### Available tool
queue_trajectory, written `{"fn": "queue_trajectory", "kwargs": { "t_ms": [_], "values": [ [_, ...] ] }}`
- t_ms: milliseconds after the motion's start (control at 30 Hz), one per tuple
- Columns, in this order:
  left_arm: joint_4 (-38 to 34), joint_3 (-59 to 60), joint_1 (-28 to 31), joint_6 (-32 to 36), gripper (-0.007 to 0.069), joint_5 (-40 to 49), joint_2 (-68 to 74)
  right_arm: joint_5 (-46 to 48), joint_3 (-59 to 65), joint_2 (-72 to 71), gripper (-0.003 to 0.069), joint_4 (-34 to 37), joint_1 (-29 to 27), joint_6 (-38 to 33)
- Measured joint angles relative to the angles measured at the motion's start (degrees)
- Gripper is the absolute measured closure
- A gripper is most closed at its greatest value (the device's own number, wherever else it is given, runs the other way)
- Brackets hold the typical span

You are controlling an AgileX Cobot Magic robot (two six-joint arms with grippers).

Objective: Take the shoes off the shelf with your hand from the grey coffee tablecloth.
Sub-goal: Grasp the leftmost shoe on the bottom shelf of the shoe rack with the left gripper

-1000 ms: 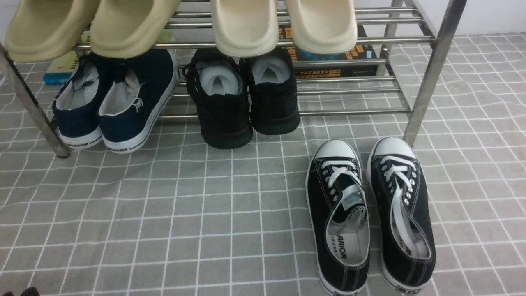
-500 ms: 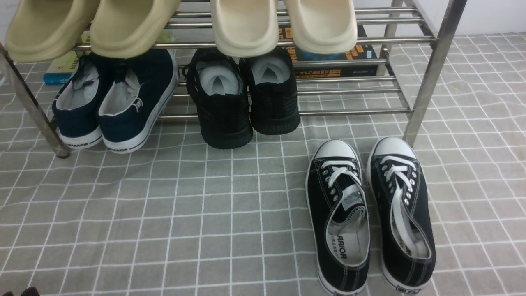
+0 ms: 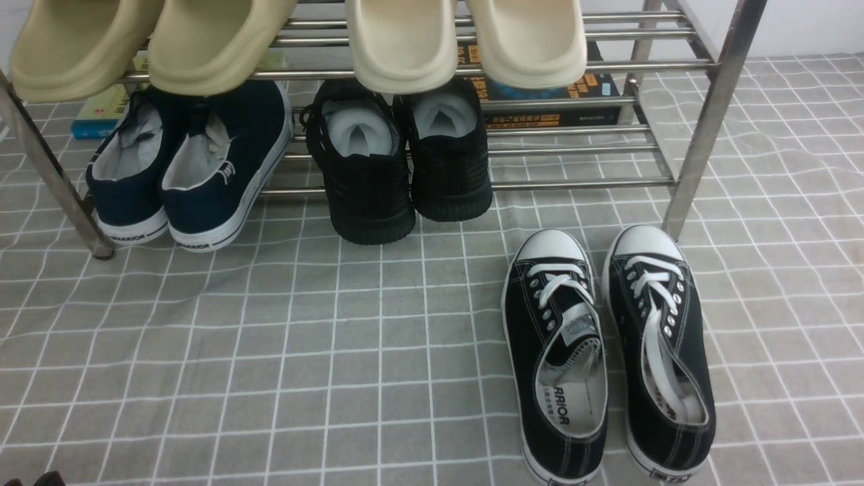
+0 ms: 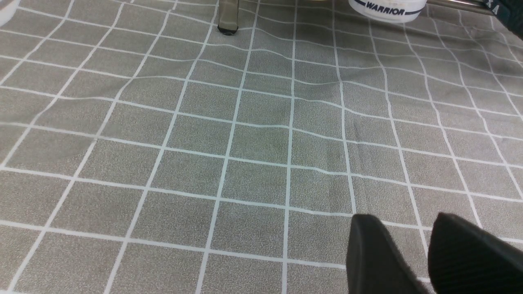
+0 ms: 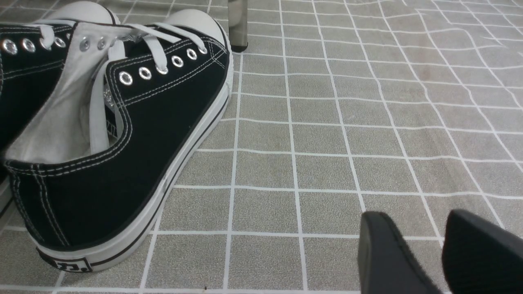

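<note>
The shoes (image 3: 189,169), navy slip-ons with white soles, sit heels toward me on the lower tier of the steel shelf (image 3: 702,121), at its left end. One white heel of the shoes (image 4: 388,7) marked WARRIOR shows far ahead in the left wrist view, beside a leg of the shelf (image 4: 228,16). My left gripper (image 4: 404,218) hangs open over bare grey coffee tablecloth (image 3: 337,337), holding nothing. My right gripper (image 5: 412,214) is also open and empty over the cloth, to the right of a laced sneaker. Only the tip of my left gripper shows in the front view.
Black knit sneakers (image 3: 398,162) share the lower tier. Two pairs of cream slippers (image 3: 405,40) rest on the top tier. Black white-laced sneakers (image 3: 607,351) stand on the cloth at front right, one sneaker (image 5: 122,134) close to my right gripper. Books (image 3: 547,101) lie behind the shelf.
</note>
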Motion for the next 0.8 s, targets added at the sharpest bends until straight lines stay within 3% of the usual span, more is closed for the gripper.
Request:
{"fn": "queue_trajectory", "kwargs": {
  "t_ms": [200, 400, 533, 800],
  "values": [
    [-1.2, 0.0, 0.0, -1.65, 0.0384, -0.26, 0.0, 0.0, 0.0, 0.0, 0.042, 0.0, 0.0, 0.0],
    [-23.82, 0.42, 0.0, -20.82, 0.0384, -1.09, 0.0, 0.0, 0.0, 0.0, 0.042, 0.0, 0.0, 0.0],
    [-31.44, 0.49, 0.0, -27.97, 0.0384, -1.63, 0.0, 0.0, 0.0, 0.0, 0.042, 0.0, 0.0, 0.0],
    [-32.74, 0.33, 0.0, -27.97, 0.0393, -10.56, 0.0, 0.0, 0.0, 0.0, 0.042, 0.0, 0.0, 0.0]
  ]
}}
